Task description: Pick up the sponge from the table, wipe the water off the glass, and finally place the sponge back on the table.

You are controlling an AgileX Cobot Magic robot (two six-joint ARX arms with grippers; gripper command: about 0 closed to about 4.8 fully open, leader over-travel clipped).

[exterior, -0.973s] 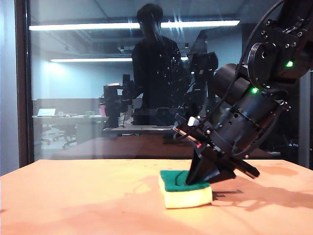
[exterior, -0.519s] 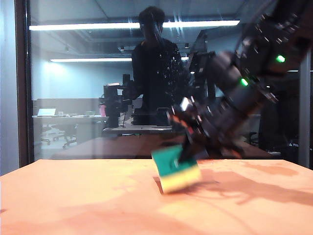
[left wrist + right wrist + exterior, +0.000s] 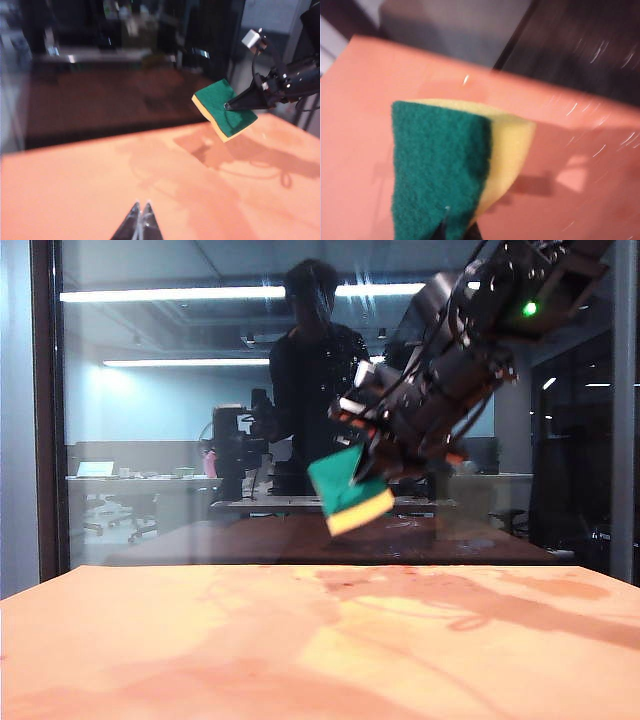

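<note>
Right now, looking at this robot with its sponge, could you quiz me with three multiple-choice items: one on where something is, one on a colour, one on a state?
1. Where is the green-and-yellow rectangular foam sponge?
A. flat on the table
B. in the air in front of the glass
C. on the floor

2. What colour is the flat matte table?
A. orange-tan
B. white
C. blue

3. How is the right gripper?
A. open and empty
B. shut on the sponge
C. out of sight

Answers: 1 B, the sponge hangs tilted above the tabletop before the upright transparent glass. 2 A, every view shows it orange-tan. 3 B, its jaws pinch the sponge's edge; the left gripper is above the table and shut, holding nothing.
</note>
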